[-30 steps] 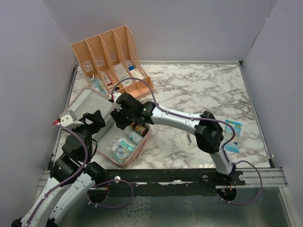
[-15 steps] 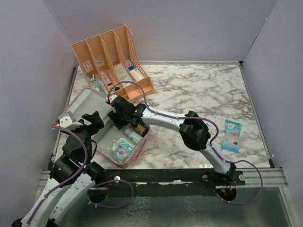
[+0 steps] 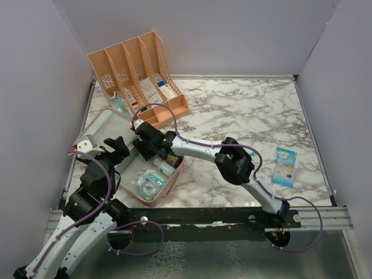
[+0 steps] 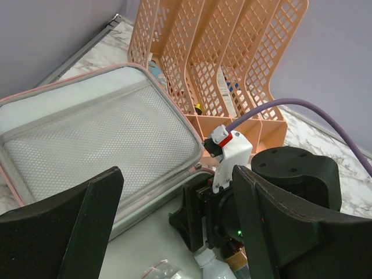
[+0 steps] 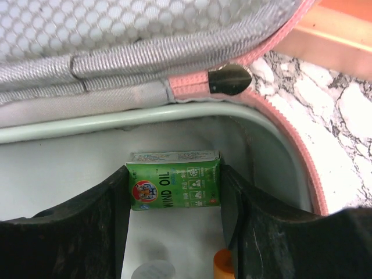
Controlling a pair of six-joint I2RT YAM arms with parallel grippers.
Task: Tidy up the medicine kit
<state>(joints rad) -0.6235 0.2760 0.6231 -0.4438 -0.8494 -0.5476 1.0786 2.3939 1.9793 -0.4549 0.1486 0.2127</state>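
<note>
While right gripper [image 5: 174, 174] clamps the green Wind Oil box [image 5: 174, 189] against the hinge wall of the open medicine kit [image 3: 154, 200] at bench [image 3: 244, 110] left, probably to seat it there, left gripper [image 4: 176, 174] hangs wide and empty over the lid [image 4: 87, 139], out of the way.

Open pink medicine kit [image 3: 107, 127], part-filled

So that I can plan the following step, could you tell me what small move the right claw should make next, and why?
Probably open the right claw and let go: the small green cardboard Wind Oil box it grips already appears to sit low in the back corner of the open pink zip case.
</note>
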